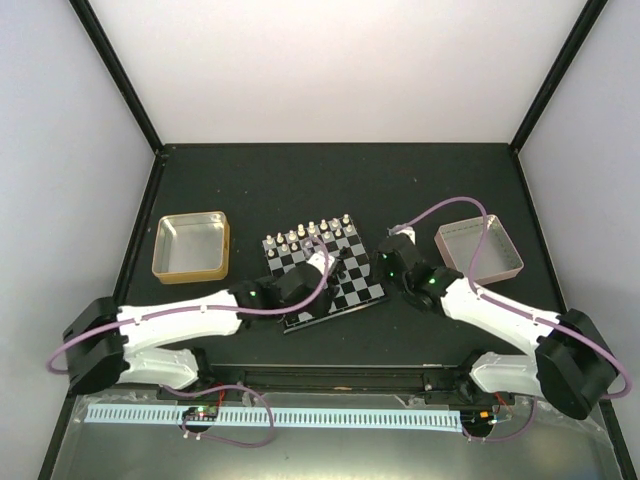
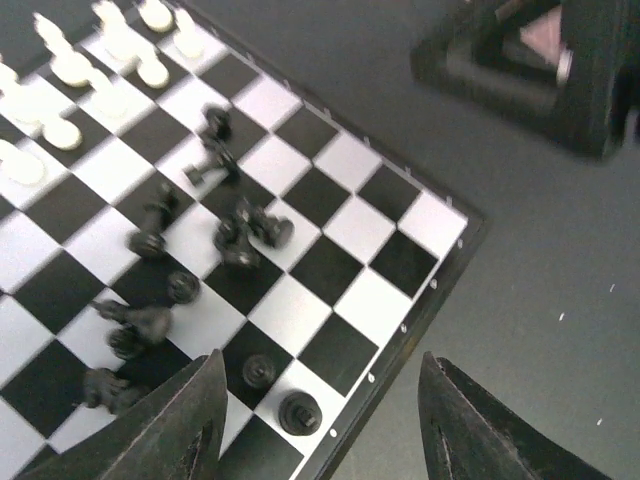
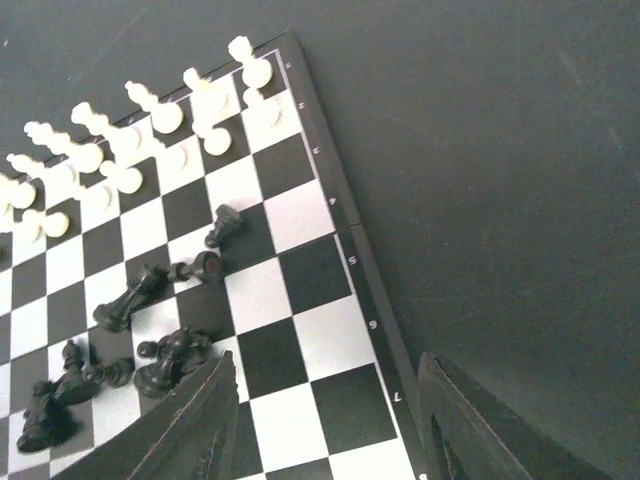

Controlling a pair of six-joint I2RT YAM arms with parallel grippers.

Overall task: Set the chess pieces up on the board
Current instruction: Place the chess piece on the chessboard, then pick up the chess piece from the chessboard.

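We are hanging our left claw [image 2: 322, 405] over the board [image 2: 335, 265], fingers apart and holding nothing. Right under it, two black pawns [image 2: 299, 412] are standing by the board's edge. More black pieces [image 2: 240, 235] are lying tipped over near the middle. White pieces [image 3: 160, 120] are standing along the far edge. Our right claw [image 3: 325, 410] is hanging open and empty over the board's right edge.

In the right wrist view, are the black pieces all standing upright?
No, several black pieces lie tipped over on the board's middle squares.
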